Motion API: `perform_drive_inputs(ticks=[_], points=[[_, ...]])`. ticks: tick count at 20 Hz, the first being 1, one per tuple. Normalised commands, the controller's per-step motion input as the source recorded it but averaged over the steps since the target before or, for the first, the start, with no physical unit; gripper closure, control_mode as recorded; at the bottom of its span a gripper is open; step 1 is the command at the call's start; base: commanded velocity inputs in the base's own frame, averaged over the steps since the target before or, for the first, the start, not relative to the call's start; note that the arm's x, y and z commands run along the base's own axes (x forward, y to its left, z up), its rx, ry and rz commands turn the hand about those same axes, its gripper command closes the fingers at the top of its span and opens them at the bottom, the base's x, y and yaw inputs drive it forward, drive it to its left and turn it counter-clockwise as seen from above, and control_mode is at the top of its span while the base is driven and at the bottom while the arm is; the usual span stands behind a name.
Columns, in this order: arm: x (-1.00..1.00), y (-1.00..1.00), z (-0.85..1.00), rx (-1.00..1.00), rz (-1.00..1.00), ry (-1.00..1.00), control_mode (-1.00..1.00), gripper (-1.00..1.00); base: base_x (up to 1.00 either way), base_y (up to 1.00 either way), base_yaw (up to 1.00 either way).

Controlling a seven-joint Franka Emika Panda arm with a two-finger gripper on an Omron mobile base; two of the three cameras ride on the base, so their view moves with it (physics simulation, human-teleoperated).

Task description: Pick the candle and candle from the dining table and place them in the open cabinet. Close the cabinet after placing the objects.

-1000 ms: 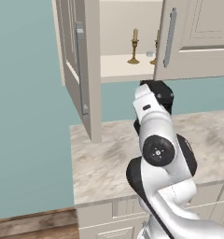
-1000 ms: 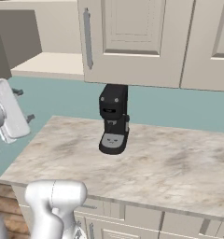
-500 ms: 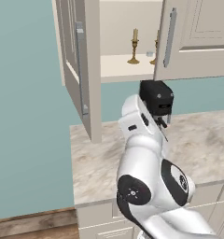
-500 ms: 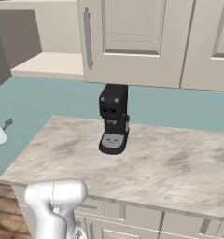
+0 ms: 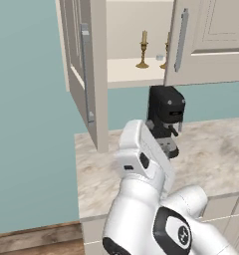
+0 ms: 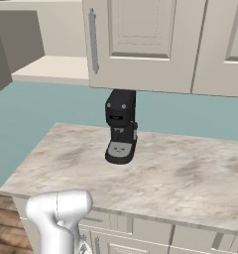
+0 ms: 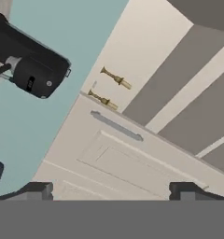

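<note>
Both candles stand upright on the cream shelf of the open cabinet (image 5: 126, 69). One candle (image 5: 143, 49) shows fully; the other candle (image 5: 166, 51) is half hidden behind the right door (image 5: 206, 40). In the hand view the two candles (image 7: 116, 78) (image 7: 102, 99) appear sideways, above the right door's silver handle (image 7: 116, 126). My gripper (image 7: 114, 191) is open, its fingertips (image 7: 39, 190) wide apart with nothing between them, well short of the door. The left door (image 5: 84, 74) stands wide open. The dining table is out of view.
A black coffee machine (image 5: 164, 119) (image 6: 121, 126) stands on the marble counter (image 6: 180, 173) under the cabinet, close behind my arm (image 5: 141, 164). Cream cupboards (image 6: 141, 233) run below the counter. A teal wall (image 5: 27, 124) is at the left.
My arm has swung down and away from the front of the cabinet, uncovering the coffee machine in the left base view and leaving the right base view's left edge. The gripper stays open.
</note>
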Motion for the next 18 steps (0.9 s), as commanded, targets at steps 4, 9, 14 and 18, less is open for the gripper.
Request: perform_drive_inputs(ticks=[4,9,14,18], points=[[-0.32,0.0,-0.17,-0.09,0.04,-0.27,-1.0,-1.0,0.0,0.0,0.0],[-0.3,0.01,-0.17,-0.09,0.07,-0.29,-1.0,-1.0,0.0,0.0,0.0],[-0.07,0.21,-0.15,-0.1,0.06,-0.19,-1.0,-1.0,0.0,0.0,0.0],[0.04,0.52,-0.02,-0.1,0.0,-0.03,-1.0,-1.0,0.0,0.0,0.0]])
